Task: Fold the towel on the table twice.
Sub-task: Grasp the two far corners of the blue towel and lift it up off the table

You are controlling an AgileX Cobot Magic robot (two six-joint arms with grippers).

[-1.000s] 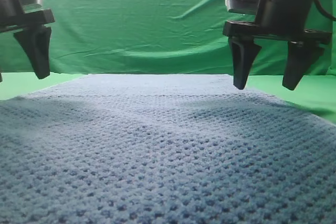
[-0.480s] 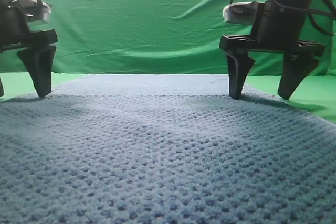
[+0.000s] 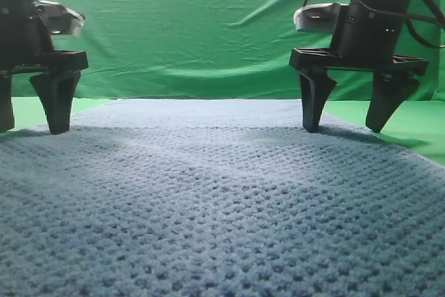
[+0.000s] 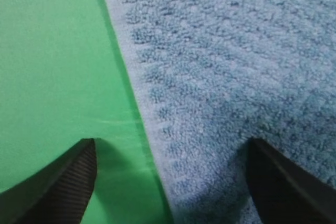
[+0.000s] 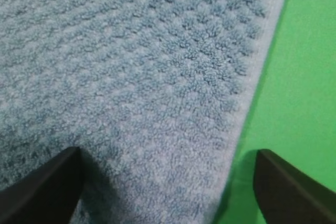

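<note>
We keep the towel point(image 3: 222, 199) flat on the table point(image 3: 417, 119). Our left gripper point(image 4: 168, 182) and right gripper point(image 5: 168, 187) stand spread wide, each astride one side edge near a far corner, one finger on cloth and one on bare table, we think ready to pinch. Green room lies free outside both edges.

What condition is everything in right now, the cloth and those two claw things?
towel: spread flat, unfolded, on the table.
left end effector: open, straddling the towel's edge, one finger on each side.
right end effector: open, straddling the opposite edge, holding nothing.
</note>
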